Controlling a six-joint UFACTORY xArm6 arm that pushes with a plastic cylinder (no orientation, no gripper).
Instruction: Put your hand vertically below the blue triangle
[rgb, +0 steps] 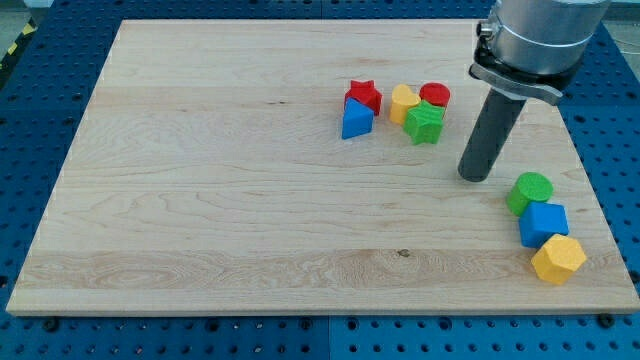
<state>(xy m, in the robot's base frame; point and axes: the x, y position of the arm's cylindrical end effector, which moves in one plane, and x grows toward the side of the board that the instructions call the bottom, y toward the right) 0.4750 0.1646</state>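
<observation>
The blue triangle (356, 120) lies on the wooden board (220, 190) right of the centre, touching the red star (364, 96) just above it. My tip (475, 176) rests on the board well to the right of the blue triangle and lower in the view, with nothing touching it. The dark rod rises from it to the grey arm head at the view's top right.
A yellow heart-like block (403, 102), a red cylinder (435, 96) and a green star (425, 123) cluster right of the triangle. A green cylinder (529, 192), a blue cube-like block (543, 224) and a yellow hexagon (558, 260) sit near the board's right edge.
</observation>
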